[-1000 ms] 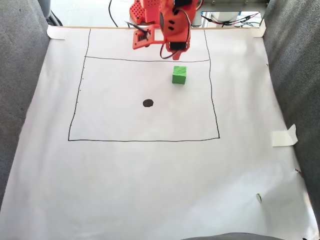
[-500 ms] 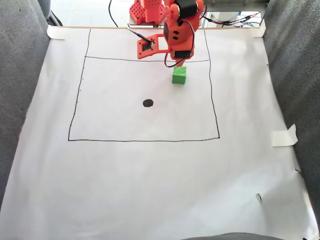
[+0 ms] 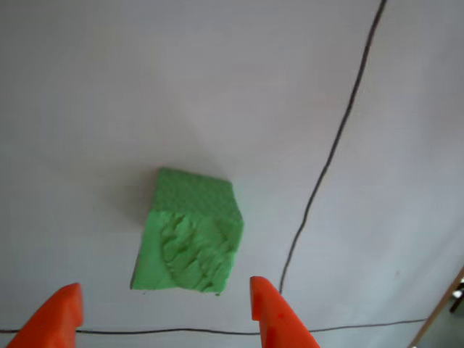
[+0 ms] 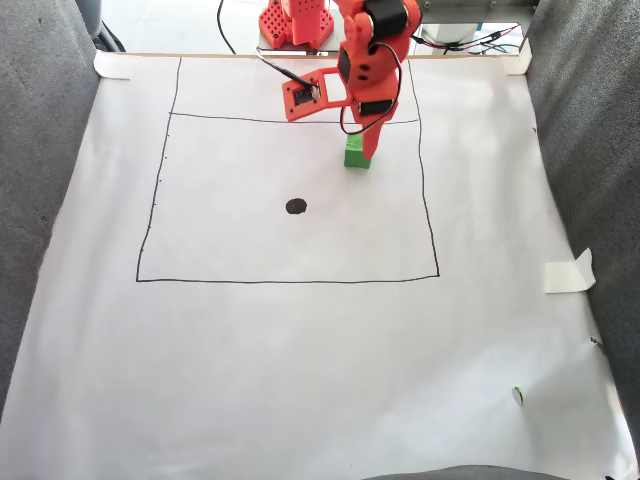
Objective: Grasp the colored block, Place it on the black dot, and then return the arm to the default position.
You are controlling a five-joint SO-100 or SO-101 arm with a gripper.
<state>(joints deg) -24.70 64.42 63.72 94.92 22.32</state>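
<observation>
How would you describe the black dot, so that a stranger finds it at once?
On the white paper sheet, look inside the large hand-drawn rectangle. The black dot lies near its middle, below-left of the green block in the fixed view. It is a solid blot, unlike the thin lines.

The fixed view looks down across the whole surface point(image 4: 300, 380) toward its far edge; the other view looks closely down at the green block point(image 3: 190, 232), which both share point(image 4: 357, 155).

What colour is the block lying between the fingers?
Bright green, with one pebbled face; the block shows best in the other view.
</observation>
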